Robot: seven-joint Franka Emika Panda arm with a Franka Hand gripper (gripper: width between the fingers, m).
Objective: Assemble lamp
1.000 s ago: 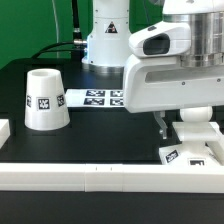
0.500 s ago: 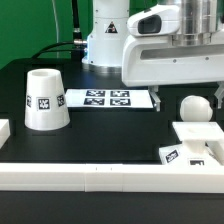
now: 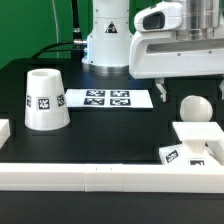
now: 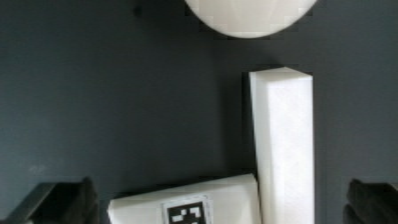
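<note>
The bulb (image 3: 195,108) shows its round top at the exterior view's right, directly above the base block (image 3: 197,134) in the frame; whether it rests on that block or behind it cannot be told; the shade (image 3: 45,98) stands upright at the exterior view's left, well apart; the marker board (image 3: 108,98) lies between them, farther back; the gripper (image 4: 215,200) hangs over the base block, fingers (image 4: 54,200) spread wide, grasping nothing.
</note>
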